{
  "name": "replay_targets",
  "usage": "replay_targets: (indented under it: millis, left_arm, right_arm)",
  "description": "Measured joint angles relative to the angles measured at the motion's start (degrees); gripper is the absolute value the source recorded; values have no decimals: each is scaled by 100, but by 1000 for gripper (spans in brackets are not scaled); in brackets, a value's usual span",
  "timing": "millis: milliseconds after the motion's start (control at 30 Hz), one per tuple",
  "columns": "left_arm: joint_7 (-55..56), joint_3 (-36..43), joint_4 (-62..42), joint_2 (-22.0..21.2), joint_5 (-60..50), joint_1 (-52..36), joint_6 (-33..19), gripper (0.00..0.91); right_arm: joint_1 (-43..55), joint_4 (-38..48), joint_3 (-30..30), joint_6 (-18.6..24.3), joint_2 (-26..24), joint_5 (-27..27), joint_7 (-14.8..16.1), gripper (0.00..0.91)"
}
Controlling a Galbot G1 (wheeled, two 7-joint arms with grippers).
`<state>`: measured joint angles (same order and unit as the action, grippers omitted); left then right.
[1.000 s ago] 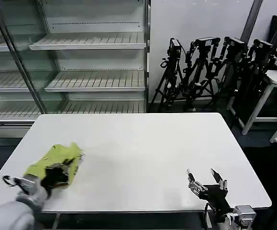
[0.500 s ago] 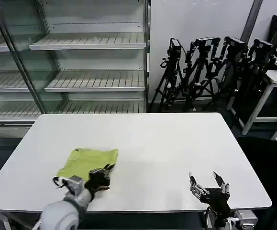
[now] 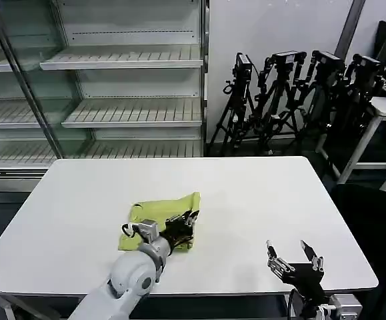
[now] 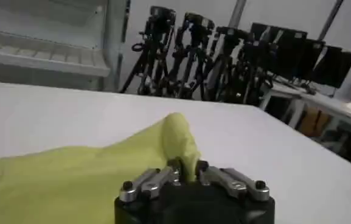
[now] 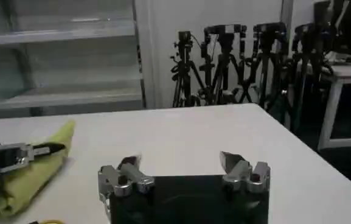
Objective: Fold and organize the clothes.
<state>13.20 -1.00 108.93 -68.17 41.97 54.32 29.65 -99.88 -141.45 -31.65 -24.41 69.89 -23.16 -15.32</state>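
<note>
So the left gripper (image 3: 185, 223) is seen clamped down on the lime T-shirt (image 3: 158, 215), its two fingers pinched together with a ridge of the thin fabric caught between them, which is shown up close in the left wrist view, where the left gripper's (image 4: 186, 170) tips are closed right on a raised fold of the T-shirt (image 4: 72, 176). From that pinch the shirt is spread back as a bunched, roughly folded bundle lying flat on the white table (image 3: 246, 193), a bit toward 7 o'clock from the table's middle in the head view, with the pinched edge at about 4 o'clock of the bundle. The grey left arm (image 3: 129, 283) is seen reaching in from the near edge at around 7 o'clock. The right gripper (image 3: 294, 259) is held wide open, nothing between the fingers, parked near the table's front edge at roughly 5 o'clock, well apart from the shirt. In the right wrist view the right gripper's (image 5: 181, 167) spread fingers are seen with the T-shirt (image 5: 26, 173) and the left gripper (image 5: 38, 150) farther off over the tabletop. Behind the table, empty shelving (image 3: 123, 87) is seen at about 11 o'clock and a cluster of black tripods (image 3: 293, 100) at about 1 o'clock.
</note>
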Motion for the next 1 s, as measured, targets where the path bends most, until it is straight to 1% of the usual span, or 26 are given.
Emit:
replay_targets:
  millis: [233,433,567,800,1000]
  left_arm:
    - [-2,49,-26,-84,139,-59,-216,907]
    - [-87,-290,433,49,83,375,-523,907]
    - [-186,-794,915,208,-155,981,-723,907]
    - [-281,-1982,1628,248,-974,2270,-1038,907]
    - [-311,-2862,1972,249,-1467,3156,-1245,907]
  right_arm:
    - [54,-20,-5,78,-61,88,46,907]
    - [122,37,68,259,-114,344,159,907]
    - [220,107,140,367,-144,527,200,907]
    - [472,256,305,528,-145,680,242,907]
    - [694,374,453,720,-93,732,145,907]
